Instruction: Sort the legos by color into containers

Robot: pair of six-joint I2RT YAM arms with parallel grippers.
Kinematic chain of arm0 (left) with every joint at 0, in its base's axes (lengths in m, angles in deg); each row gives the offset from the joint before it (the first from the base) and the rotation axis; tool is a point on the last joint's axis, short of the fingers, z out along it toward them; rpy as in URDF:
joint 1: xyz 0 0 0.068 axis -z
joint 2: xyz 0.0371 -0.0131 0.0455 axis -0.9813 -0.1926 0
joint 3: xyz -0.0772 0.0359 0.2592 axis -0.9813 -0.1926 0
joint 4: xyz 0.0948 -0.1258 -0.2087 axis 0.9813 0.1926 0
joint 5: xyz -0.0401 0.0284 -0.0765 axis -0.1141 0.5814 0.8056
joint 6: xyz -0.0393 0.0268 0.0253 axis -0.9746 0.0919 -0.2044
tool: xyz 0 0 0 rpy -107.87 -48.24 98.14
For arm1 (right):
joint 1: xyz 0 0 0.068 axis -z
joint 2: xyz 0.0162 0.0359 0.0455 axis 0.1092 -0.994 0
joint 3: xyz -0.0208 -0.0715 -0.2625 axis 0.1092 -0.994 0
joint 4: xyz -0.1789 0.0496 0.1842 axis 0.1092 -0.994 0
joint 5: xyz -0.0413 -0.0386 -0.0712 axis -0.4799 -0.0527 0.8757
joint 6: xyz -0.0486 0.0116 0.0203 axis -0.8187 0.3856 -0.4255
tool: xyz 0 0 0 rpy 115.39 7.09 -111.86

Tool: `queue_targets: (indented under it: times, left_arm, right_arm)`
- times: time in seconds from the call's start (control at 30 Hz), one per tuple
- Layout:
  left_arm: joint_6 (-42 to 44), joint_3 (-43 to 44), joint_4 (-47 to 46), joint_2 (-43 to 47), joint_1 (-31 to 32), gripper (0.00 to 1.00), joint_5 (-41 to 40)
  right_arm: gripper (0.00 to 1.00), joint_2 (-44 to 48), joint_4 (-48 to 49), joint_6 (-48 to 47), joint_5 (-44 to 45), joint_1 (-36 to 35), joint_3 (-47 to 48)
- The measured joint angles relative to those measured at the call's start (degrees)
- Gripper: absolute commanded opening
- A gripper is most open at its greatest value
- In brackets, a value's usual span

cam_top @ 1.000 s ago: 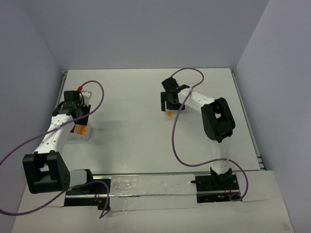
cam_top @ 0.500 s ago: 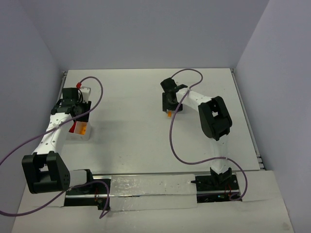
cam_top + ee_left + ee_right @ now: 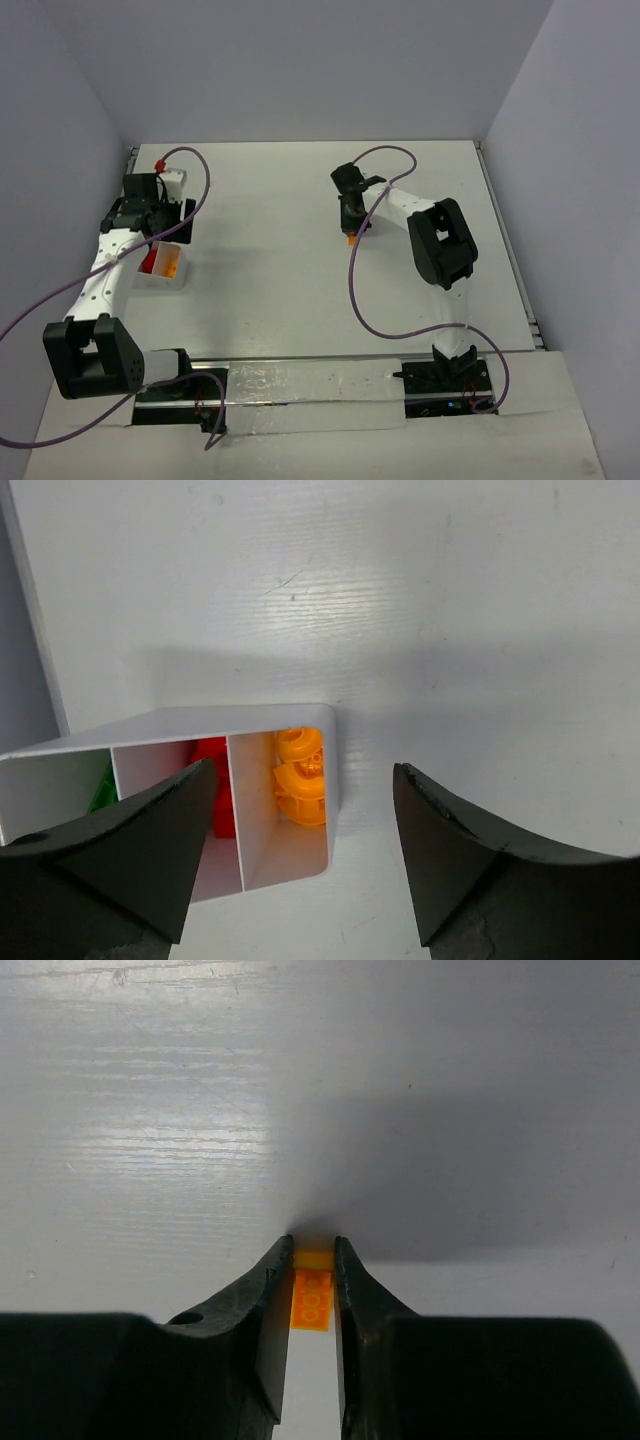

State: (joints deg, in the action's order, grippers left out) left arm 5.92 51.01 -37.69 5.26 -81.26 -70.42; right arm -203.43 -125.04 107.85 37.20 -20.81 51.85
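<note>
Right end effector [image 3: 312, 1250] clamped on orange lego [image 3: 311, 1302], left end effector [image 3: 302, 772] apart over white tray [image 3: 180, 725]

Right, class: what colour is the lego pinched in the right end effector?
Orange: the lego shows best in the right wrist view.

I see a white table [image 3: 270, 200] boxed in by plain, pale lavender-grey walls: the back wall [image 3: 300, 60] at 12 o'clock, a side wall [image 3: 50, 150] at 9 o'clock, and another side wall [image 3: 580, 200] at 3 o'clock. A shiny strip [image 3: 310, 385] runs along the table's edge at 6 o'clock. The light is soft and even.
</note>
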Motion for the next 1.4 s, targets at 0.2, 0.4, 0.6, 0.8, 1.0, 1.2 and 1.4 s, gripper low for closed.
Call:
queue_targets:
  times: [0.2,0.4,0.6,0.8,1.0,1.2,1.4]
  left_arm:
    - [-2.2,1.8,0.4,0.2,-0.1,0.99,10.6]
    - [-8.1,1.2,-4.0,2.0,0.3,0.99,27.1]
    - [-17.9,-1.8,-15.4,3.6,9.2,0.96,34.7]
    - [-25.2,0.2,-22.7,-2.9,18.4,0.81,34.1]
    - [-24.6,5.6,-22.2,-9.1,27.6,0.73,27.2]
    - [-24.6,7.2,-22.0,-9.7,29.5,0.71,24.0]
    - [-24.8,9.8,-21.5,-12.5,29.9,0.67,20.7]
  right_arm:
    - [0.0,0.2,0.1,0.0,-4.8,0.5,0.0]
    - [0.0,1.6,-0.6,1.5,-14.1,1.5,3.2]
    - [0.0,7.5,7.1,11.0,-26.0,2.7,3.3]
    - [0.0,11.2,17.5,25.5,-36.8,2.8,-0.8]
    - [0.0,11.0,22.6,35.1,-42.3,2.8,-3.0]
    - [0.0,10.8,27.3,42.1,-45.8,2.8,-7.6]
    - [0.0,10.8,30.0,46.6,-47.6,2.8,-9.9]
